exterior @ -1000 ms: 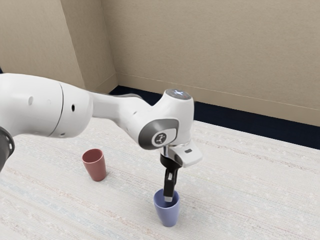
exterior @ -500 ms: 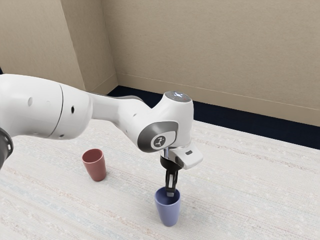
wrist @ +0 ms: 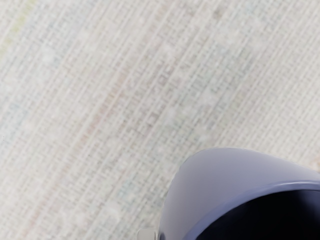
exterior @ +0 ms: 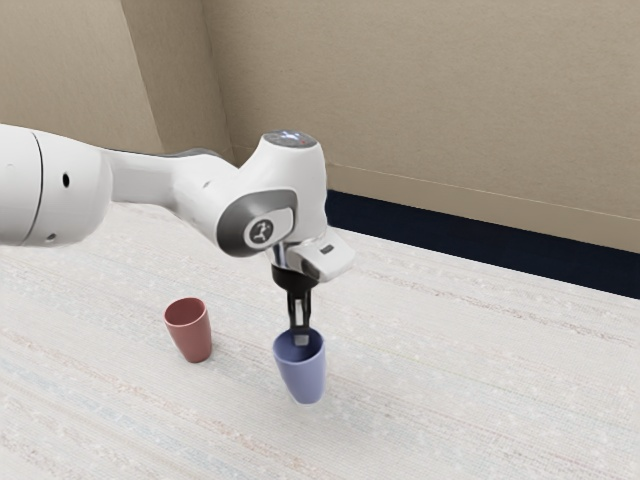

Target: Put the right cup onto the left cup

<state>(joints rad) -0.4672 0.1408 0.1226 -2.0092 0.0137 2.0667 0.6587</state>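
The jaws pinch the blue cup by its rim; transfer toward the red cup, exterior view's left.

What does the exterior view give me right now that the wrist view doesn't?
Exterior view: the red cup standing on the table, the arm, the room wall, and the gripper shut on the blue cup at its rim.

Wrist view: a close look at the tabletop's weave and a pale fingertip beside the blue cup's outer wall.

Both: the blue cup, its open mouth and dark inside, and the pale tabletop.
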